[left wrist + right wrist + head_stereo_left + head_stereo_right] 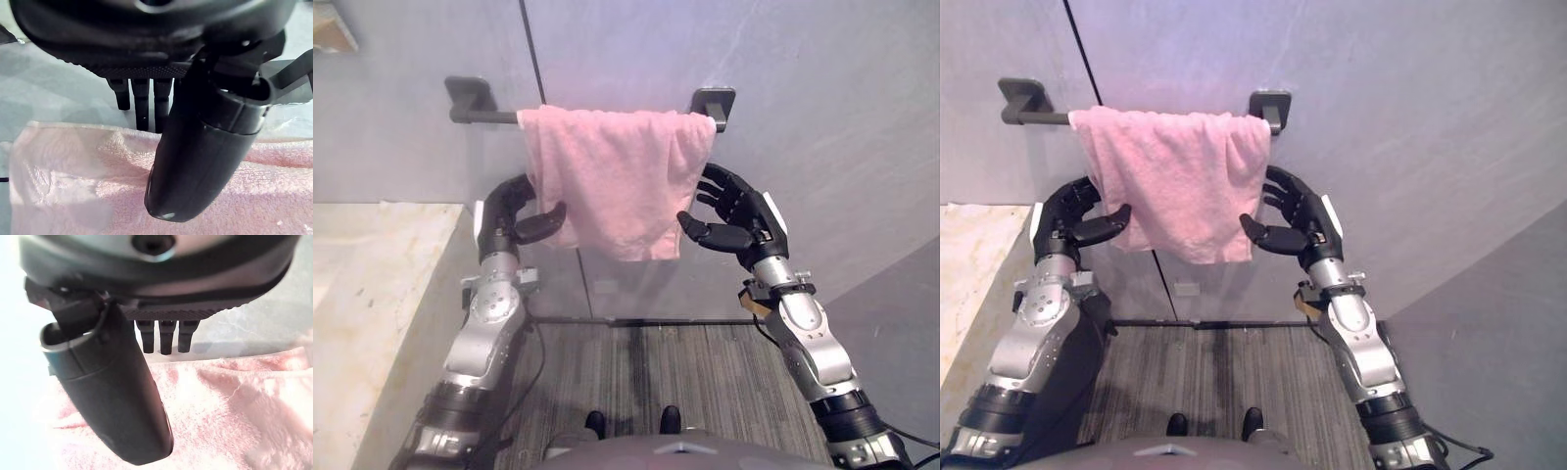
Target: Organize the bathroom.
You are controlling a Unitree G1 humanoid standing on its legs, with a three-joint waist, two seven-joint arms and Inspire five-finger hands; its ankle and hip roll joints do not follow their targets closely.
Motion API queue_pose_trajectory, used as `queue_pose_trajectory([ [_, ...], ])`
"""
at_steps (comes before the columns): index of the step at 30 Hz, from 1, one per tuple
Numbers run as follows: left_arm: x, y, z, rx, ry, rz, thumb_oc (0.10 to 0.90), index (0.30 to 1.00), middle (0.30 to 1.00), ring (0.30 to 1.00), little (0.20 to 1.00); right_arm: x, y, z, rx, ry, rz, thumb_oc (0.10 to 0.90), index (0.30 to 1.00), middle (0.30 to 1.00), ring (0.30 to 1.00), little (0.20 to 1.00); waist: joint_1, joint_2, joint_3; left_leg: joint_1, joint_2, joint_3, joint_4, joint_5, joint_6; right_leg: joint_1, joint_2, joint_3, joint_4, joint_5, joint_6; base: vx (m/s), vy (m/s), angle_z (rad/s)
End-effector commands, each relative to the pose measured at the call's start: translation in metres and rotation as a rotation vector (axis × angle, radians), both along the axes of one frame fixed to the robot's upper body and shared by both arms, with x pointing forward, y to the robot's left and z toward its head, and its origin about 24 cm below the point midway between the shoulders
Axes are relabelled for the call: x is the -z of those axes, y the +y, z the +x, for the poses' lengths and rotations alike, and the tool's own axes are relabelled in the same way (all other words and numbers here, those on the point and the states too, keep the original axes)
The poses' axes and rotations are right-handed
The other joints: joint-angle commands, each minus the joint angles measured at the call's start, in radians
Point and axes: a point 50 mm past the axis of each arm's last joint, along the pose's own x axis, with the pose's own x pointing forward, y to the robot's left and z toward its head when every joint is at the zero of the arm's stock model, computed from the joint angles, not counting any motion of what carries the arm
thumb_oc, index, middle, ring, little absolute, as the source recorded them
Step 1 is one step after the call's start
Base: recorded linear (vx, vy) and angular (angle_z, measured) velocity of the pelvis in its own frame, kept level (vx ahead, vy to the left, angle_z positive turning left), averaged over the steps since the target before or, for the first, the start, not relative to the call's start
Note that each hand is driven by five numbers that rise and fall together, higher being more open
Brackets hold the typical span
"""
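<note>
Two hands flank towel [617, 181], bar [489, 117] above

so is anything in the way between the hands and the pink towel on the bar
Nothing visible. The left hand and right hand flank the pink towel hanging on the towel bar, fingers open at its side edges.

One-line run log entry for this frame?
pink towel: draped over wall towel bar | left hand: open, at towel's left edge | right hand: open, at right edge

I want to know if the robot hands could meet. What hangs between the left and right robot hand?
The pink towel, draped over the dark wall bar, hangs between the left robot hand and right robot hand in both eye views.
</note>
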Motion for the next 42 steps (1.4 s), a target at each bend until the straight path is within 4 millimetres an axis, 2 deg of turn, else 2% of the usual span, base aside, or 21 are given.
queue_pose_trajectory([
  [1,-0.062,-0.007,0.009,0.114,-0.324,0.086,0.800,0.900,0.900,0.900,0.900,-0.070,0.009,0.008,-0.041,-0.340,0.004,0.800,0.900,0.900,0.900,0.900,-0.006,0.007,-0.065,0.004,-0.025,0.071,0.001,-0.035,0.031,0.048,-0.001,-0.027,-0.005,-0.033,0.037,0.06,-0.052,0.00],
  [7,-0.079,0.001,0.008,0.046,-0.388,0.168,0.800,0.900,0.900,0.900,0.900,-0.071,0.017,0.007,-0.067,-0.338,0.011,0.800,0.900,0.900,0.900,0.900,-0.018,0.026,-0.059,-0.002,-0.024,0.077,0.001,-0.035,0.031,0.038,0.001,-0.018,-0.005,-0.031,0.035,0.03,-0.032,-0.01],
  [8,-0.081,0.003,0.009,0.037,-0.397,0.161,0.756,0.834,0.834,0.834,0.834,-0.073,0.018,0.009,-0.073,-0.343,0.005,0.800,0.900,0.900,0.900,0.900,-0.021,0.032,-0.055,-0.006,-0.024,0.076,0.001,-0.034,0.031,0.033,0.002,-0.015,-0.005,-0.030,0.033,0.00,0.000,0.00],
  [9,-0.083,0.004,0.009,0.019,-0.407,0.162,0.739,0.808,0.808,0.808,0.808,-0.075,0.020,0.010,-0.079,-0.348,0.002,0.800,0.900,0.900,0.900,0.900,-0.023,0.038,-0.049,-0.009,-0.024,0.076,0.001,-0.032,0.030,0.029,0.002,-0.013,-0.005,-0.028,0.031,-0.04,-0.002,-0.02],
  [11,-0.087,0.004,0.012,0.001,-0.425,0.158,0.585,0.578,0.578,0.578,0.578,-0.078,0.025,0.015,-0.095,-0.358,-0.006,0.800,0.900,0.900,0.900,0.900,-0.027,0.052,-0.034,-0.016,-0.024,0.070,0.001,-0.028,0.029,0.023,0.003,-0.011,-0.005,-0.028,0.028,-0.02,0.001,0.00],
  [12,-0.088,0.004,0.012,-0.003,-0.427,0.159,0.584,0.575,0.575,0.575,0.575,-0.078,0.025,0.015,-0.097,-0.358,-0.007,0.800,0.900,0.900,0.900,0.900,-0.027,0.053,-0.033,-0.016,-0.024,0.070,0.001,-0.027,0.029,0.023,0.003,-0.011,-0.005,-0.028,0.028,0.00,0.000,0.00],
  [13,-0.089,0.004,0.013,-0.006,-0.430,0.154,0.547,0.521,0.521,0.521,0.521,-0.080,0.027,0.016,-0.098,-0.357,-0.013,0.800,0.900,0.900,0.900,0.900,-0.029,0.057,-0.030,-0.016,-0.024,0.067,0.001,-0.027,0.028,0.024,0.003,-0.010,-0.005,-0.029,0.028,0.00,0.000,0.00],
  [14,-0.089,0.005,0.012,-0.011,-0.434,0.149,0.461,0.392,0.392,0.392,0.392,-0.080,0.027,0.017,-0.102,-0.354,-0.016,0.800,0.900,0.900,0.900,0.900,-0.029,0.060,-0.028,-0.015,-0.024,0.066,0.001,-0.027,0.027,0.026,0.003,-0.011,-0.005,-0.032,0.027,0.00,0.000,0.00],
  [15,-0.090,0.005,0.011,-0.019,-0.441,0.159,0.400,0.300,0.300,0.300,0.300,-0.080,0.027,0.016,-0.103,-0.347,-0.017,0.800,0.900,0.900,0.900,0.900,-0.030,0.062,-0.029,-0.014,-0.024,0.065,0.001,-0.027,0.027,0.029,0.003,-0.013,-0.005,-0.034,0.026,0.05,-0.004,-0.01],
  [26,-0.088,0.012,0.003,-0.079,-0.449,0.165,0.400,0.300,0.300,0.300,0.300,-0.070,0.027,0.009,-0.108,-0.304,-0.023,0.800,0.900,0.900,0.900,0.900,-0.029,0.059,-0.041,0.007,-0.013,0.065,0.001,-0.034,0.020,0.051,0.008,-0.020,-0.005,-0.049,0.020,0.02,-0.004,0.00],
  [31,-0.078,0.020,-0.001,-0.128,-0.408,0.165,0.400,0.300,0.300,0.300,0.300,-0.068,0.029,0.007,-0.113,-0.300,-0.018,0.800,0.900,0.900,0.900,0.900,-0.018,0.051,-0.046,0.012,-0.011,0.060,0.001,-0.033,0.016,0.062,0.010,-0.025,-0.005,-0.055,0.016,0.00,0.000,0.00],
  [39,-0.074,0.024,-0.001,-0.136,-0.388,0.184,0.400,0.300,0.300,0.300,0.300,-0.076,0.032,0.009,-0.126,-0.331,-0.004,0.800,0.900,0.900,0.900,0.900,-0.004,0.042,-0.050,0.011,-0.010,0.054,0.001,-0.031,0.015,0.066,0.011,-0.031,-0.005,-0.056,0.014,0.00,0.000,0.00],
  [40,-0.074,0.023,0.001,-0.121,-0.383,0.179,0.420,0.331,0.331,0.331,0.331,-0.080,0.035,0.011,-0.136,-0.344,0.003,0.800,0.900,0.900,0.900,0.900,0.000,0.041,-0.051,0.012,-0.010,0.053,0.001,-0.031,0.013,0.068,0.011,-0.033,-0.005,-0.057,0.014,0.00,0.000,0.00],
  [41,-0.074,0.022,0.001,-0.117,-0.381,0.178,0.488,0.432,0.432,0.432,0.432,-0.081,0.036,0.012,-0.137,-0.347,0.003,0.800,0.900,0.900,0.900,0.900,0.000,0.040,-0.051,0.012,-0.010,0.052,0.001,-0.031,0.013,0.068,0.012,-0.034,-0.005,-0.057,0.014,0.00,0.000,0.00],
  [42,-0.074,0.021,0.003,-0.102,-0.376,0.177,0.800,0.900,0.900,0.900,0.900,-0.083,0.038,0.013,-0.141,-0.354,0.003,0.800,0.900,0.900,0.900,0.900,0.002,0.039,-0.051,0.012,-0.010,0.052,0.001,-0.031,0.013,0.068,0.012,-0.035,-0.005,-0.057,0.013,0.00,0.000,0.00],
])
